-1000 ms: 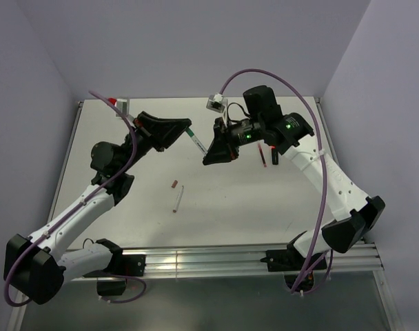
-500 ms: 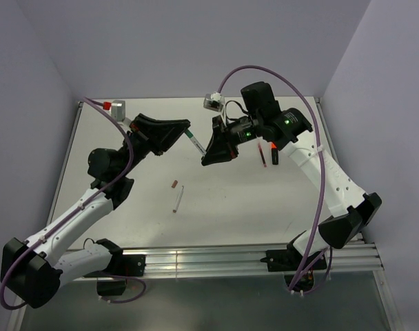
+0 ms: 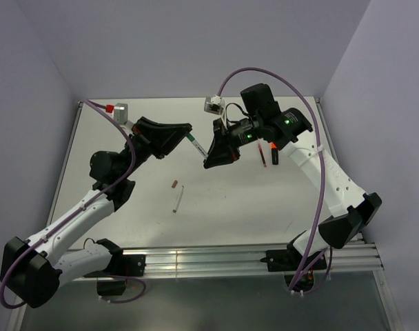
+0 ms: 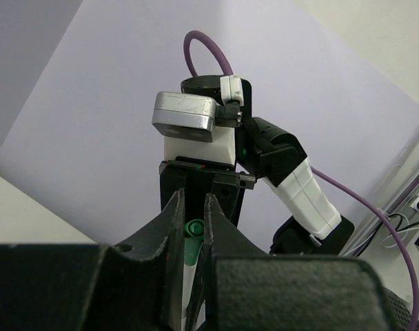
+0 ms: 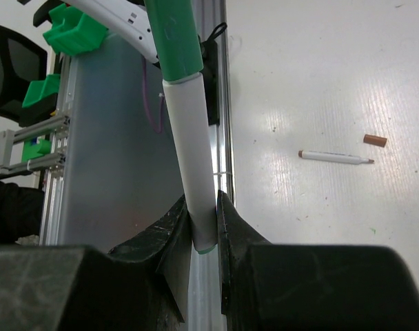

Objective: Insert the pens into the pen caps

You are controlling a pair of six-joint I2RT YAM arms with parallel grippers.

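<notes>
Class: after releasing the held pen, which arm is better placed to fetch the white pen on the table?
Left, probably. The loose pen lies left of centre on the table, closer to the left arm's base than the right's. The left end effector and right end effector both grip the green-capped pen.

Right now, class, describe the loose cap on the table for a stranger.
Start at the white table, left of centre, where a white pen lies flat. Beside its far end, not touching, sits the brownish-red cap: tiny and stubby.
</notes>
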